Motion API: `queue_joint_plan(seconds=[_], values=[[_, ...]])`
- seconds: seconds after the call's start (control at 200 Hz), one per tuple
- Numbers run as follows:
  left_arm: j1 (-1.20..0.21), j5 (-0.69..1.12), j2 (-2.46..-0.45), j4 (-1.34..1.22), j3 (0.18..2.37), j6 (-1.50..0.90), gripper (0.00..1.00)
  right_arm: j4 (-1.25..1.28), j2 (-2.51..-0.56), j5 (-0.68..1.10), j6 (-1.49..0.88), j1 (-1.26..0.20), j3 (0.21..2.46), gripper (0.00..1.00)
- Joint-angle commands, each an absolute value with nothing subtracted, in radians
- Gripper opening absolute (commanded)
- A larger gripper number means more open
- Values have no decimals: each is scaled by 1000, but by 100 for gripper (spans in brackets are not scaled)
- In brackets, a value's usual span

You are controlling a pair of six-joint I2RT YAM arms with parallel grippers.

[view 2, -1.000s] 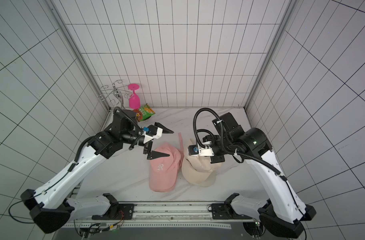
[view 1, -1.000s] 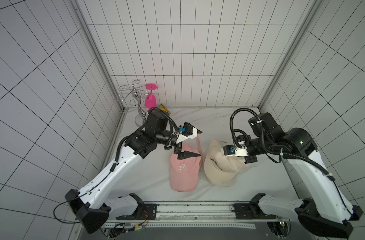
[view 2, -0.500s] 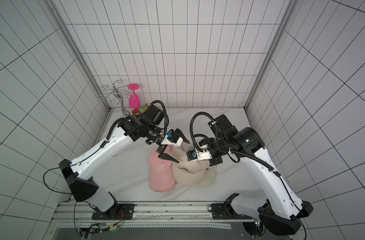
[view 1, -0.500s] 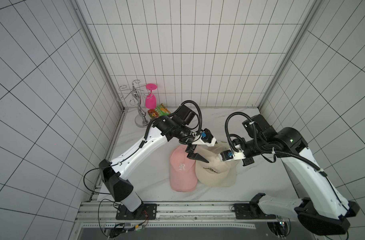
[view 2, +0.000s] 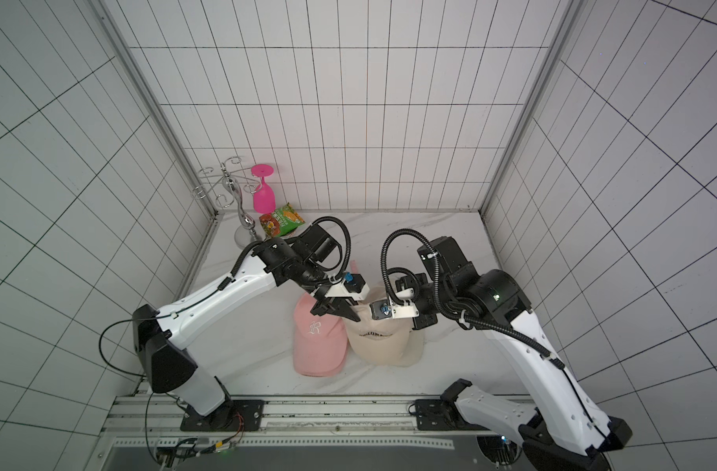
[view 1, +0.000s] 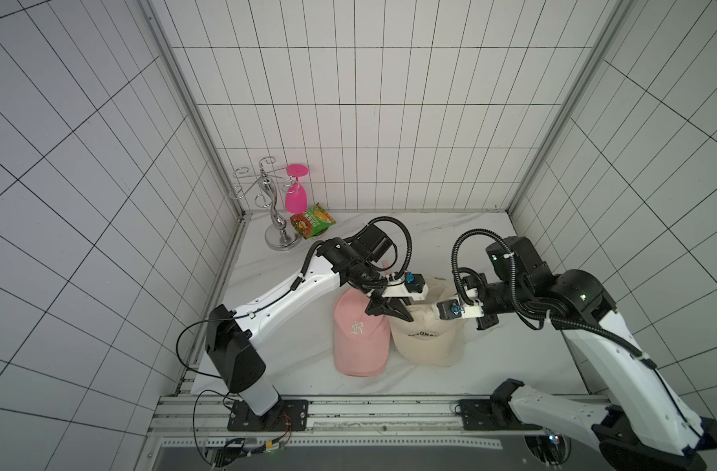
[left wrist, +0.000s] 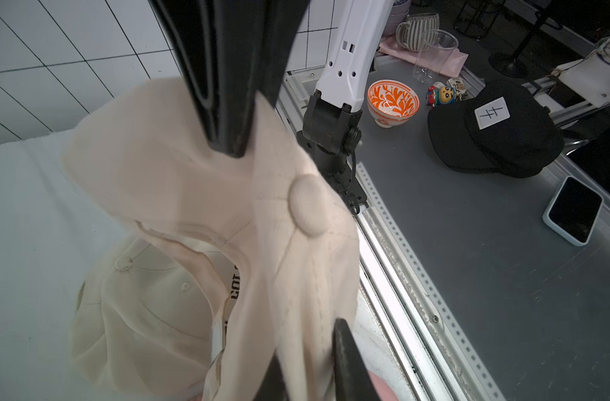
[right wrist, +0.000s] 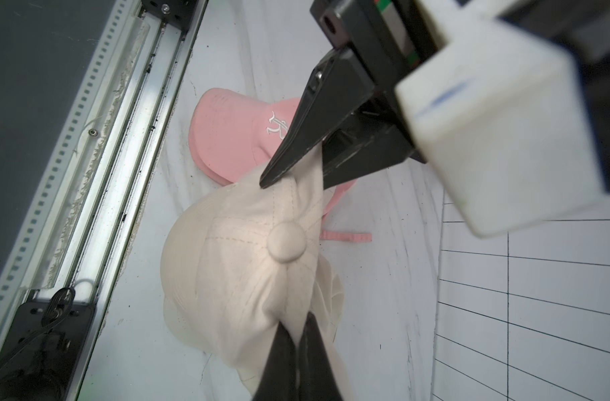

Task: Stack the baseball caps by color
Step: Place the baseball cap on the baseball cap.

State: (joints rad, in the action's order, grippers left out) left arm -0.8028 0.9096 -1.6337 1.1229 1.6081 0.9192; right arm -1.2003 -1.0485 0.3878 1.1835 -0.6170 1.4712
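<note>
White tiled walls (view 1: 348,122) with dark grout box you in on three sides, all evenly lit. Under the left gripper (view 1: 389,315) you've got a white marble-look tabletop (view 1: 450,232). Look past that gripper to the back corner on its own arm's side: a silver glass rack (view 1: 276,222) stands there, a hot-pink goblet (view 1: 296,197) hung upside down on it and a snack packet (view 1: 313,220) just beside its base. Nearer than the gripper, a metal rail (view 1: 369,407) edges the table. Beyond it, a grey bench (left wrist: 470,277) carries an orange bowl (left wrist: 393,102) and a phone (left wrist: 573,210).
</note>
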Motion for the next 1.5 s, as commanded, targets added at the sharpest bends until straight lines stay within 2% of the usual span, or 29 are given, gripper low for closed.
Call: queue_joint_plan(seconds=[0.0, 0.14, 0.245, 0.44, 0.585, 0.64, 0.85, 1.019, 1.234, 1.464, 1.494], values=[[-792, 919, -1578, 1018, 1566, 772, 0, -1049, -998, 373, 964, -623, 1385, 0], [-772, 1013, -1529, 874, 1481, 598, 0, -962, -896, 361, 675, -624, 1266, 0], [-778, 1056, -1506, 845, 1459, 554, 0, -888, -775, 328, 471, -623, 1193, 0], [-791, 1133, -1536, 809, 1459, 512, 0, -860, -649, 226, 282, -624, 1129, 0], [-789, 1069, -1635, 677, 1466, 376, 0, -924, -694, -63, 134, -621, 1118, 0], [-783, 1049, -1674, 631, 1479, 317, 0, -931, -710, -119, 103, -609, 1117, 0], [-779, 1053, -1793, 577, 1526, 218, 0, -938, -782, -53, 64, -444, 1107, 0], [-762, 949, -1847, 516, 1528, 147, 0, -935, -894, 22, -52, -270, 1098, 0], [-720, 840, -1902, 443, 1536, 63, 0, -840, -988, 27, -127, -228, 1026, 0], [-718, 819, -1972, 349, 1522, 17, 0, -765, -1115, -3, -118, -186, 1024, 0], [-719, 810, -1980, 346, 1520, 16, 0, -754, -1132, -1, -113, -183, 1027, 3]])
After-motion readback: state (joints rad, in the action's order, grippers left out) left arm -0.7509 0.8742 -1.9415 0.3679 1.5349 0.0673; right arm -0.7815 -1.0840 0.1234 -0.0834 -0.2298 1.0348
